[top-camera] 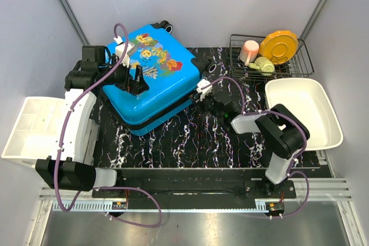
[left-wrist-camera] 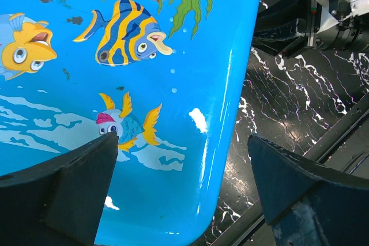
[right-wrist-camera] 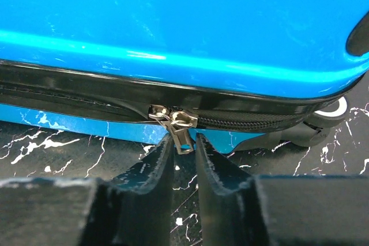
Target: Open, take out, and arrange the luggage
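From the top view, one luggage (top-camera: 164, 93) lies flat and closed on the black marbled mat (top-camera: 190, 136). The left gripper (top-camera: 137, 82) hangs over its printed lid. The right gripper (top-camera: 202, 91) is at its right edge. Left of the luggage is one white divided bin (top-camera: 29, 128), and right of it one white tub (top-camera: 302, 110). Behind the tub stands one wire rack (top-camera: 300, 64) holding one pink cup (top-camera: 249, 51) and one yellow plate (top-camera: 278, 46).

In the left wrist view, the left gripper (left-wrist-camera: 183, 194) has its two fingers (left-wrist-camera: 63, 194) spread wide, holding nothing. It sits above the luggage (left-wrist-camera: 190, 38) lid near its corner. Two large cartoon fish (left-wrist-camera: 124, 33) show whole there.

In the right wrist view, the right gripper (right-wrist-camera: 184, 151) has its fingers drawn nearly together. They pinch the metal zipper pull (right-wrist-camera: 183, 136) that hangs from the black zip line of the luggage (right-wrist-camera: 173, 15). One wheel (right-wrist-camera: 333, 109) shows to the right of the pull.
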`<action>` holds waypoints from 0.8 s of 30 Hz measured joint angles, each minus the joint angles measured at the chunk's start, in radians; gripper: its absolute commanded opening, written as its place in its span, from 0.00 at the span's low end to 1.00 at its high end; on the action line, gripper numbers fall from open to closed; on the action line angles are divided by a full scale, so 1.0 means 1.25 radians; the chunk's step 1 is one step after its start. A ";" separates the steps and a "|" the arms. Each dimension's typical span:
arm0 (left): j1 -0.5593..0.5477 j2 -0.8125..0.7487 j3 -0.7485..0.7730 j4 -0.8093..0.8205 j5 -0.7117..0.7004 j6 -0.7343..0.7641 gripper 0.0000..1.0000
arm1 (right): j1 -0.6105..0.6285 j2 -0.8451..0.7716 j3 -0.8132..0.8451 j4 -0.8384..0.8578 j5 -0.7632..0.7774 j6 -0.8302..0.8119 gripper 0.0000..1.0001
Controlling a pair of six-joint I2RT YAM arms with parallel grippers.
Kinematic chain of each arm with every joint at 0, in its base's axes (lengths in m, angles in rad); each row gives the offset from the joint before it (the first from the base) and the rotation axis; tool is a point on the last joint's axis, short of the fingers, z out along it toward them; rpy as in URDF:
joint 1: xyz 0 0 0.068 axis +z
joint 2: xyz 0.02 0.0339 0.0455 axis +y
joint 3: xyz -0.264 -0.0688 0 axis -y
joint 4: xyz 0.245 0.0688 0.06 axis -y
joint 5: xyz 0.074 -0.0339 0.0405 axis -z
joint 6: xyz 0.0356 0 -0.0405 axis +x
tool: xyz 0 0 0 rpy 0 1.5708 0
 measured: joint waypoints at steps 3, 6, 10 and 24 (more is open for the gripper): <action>0.001 0.000 0.000 0.000 0.000 0.000 0.99 | 0.002 0.004 0.000 0.001 0.001 -0.019 0.12; 0.003 0.000 0.000 0.000 0.000 0.001 0.99 | 0.002 0.004 -0.004 0.007 -0.002 -0.038 0.03; 0.010 0.000 0.000 0.000 0.001 0.002 0.99 | 0.003 -0.013 -0.029 0.019 -0.009 -0.061 0.00; 0.042 0.001 -0.007 -0.001 0.004 0.009 0.99 | -0.015 -0.057 -0.042 -0.020 0.000 -0.092 0.00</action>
